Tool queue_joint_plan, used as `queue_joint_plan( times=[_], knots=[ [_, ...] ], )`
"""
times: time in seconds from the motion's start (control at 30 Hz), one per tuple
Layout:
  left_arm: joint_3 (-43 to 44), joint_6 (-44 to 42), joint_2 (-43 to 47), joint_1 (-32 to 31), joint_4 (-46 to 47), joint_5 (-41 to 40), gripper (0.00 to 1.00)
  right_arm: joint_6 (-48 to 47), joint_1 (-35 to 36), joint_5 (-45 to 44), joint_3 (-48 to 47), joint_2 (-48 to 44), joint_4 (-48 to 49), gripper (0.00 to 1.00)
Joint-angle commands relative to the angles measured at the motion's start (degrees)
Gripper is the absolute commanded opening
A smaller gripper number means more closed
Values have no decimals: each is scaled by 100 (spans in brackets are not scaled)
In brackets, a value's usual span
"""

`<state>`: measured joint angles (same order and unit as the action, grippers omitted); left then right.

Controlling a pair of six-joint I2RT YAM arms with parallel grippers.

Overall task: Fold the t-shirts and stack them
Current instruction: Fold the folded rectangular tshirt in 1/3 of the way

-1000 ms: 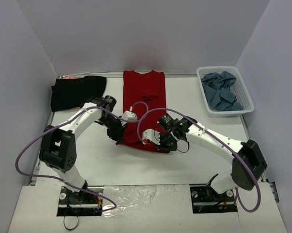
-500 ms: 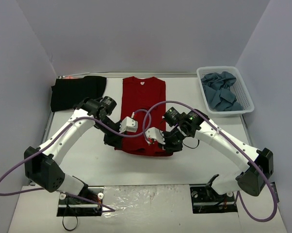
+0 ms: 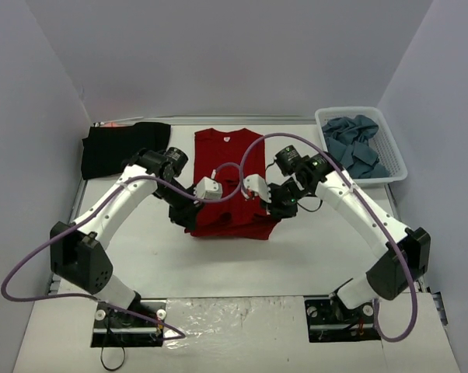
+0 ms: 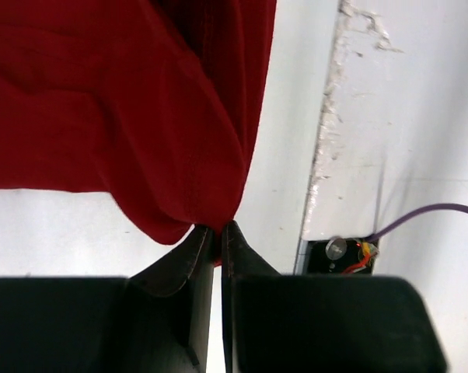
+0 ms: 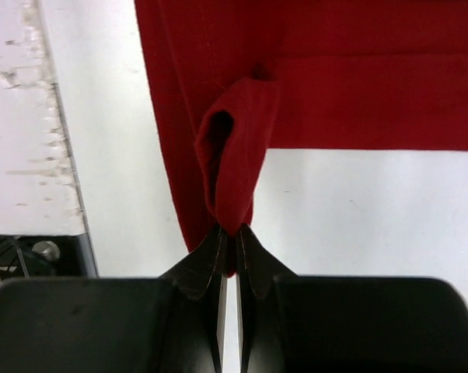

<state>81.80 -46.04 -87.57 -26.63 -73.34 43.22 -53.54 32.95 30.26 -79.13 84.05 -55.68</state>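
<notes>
White bench (image 3: 312,256), walled in white on three sides.
- Dark red t-shirt (image 3: 230,155): lay at the bench centre, collar toward 12 o'clock, near hem bunched.
- Black t-shirt (image 3: 121,148): lay folded at 10 o'clock, apart from the red one.
- Lattice basket (image 3: 347,109): stood at 2 o'clock and held crumpled blue-grey t-shirts (image 3: 354,151).
- Left gripper (image 4: 217,233): was pinched tight on the red hem at the garment's 7 o'clock corner.
- Right gripper (image 5: 232,233): was clamped on a fold of the hem at 5 o'clock.
</notes>
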Motion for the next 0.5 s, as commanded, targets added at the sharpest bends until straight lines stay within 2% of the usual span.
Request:
queue_joint_plan(
  times=[0.0, 0.17, 0.47],
  knots=[
    [458, 182, -163, 237, 267, -85, 2, -157, -262, -82, -313, 426, 65, 0],
    [889, 350, -567, 439, 663, -419, 2, -288, -421, -90, -865, 1190, 136, 0],
    [2041, 113, -1683, 589, 488, -648, 2, -377, -649, -134, -1991, 2421, 119, 0]
  ],
)
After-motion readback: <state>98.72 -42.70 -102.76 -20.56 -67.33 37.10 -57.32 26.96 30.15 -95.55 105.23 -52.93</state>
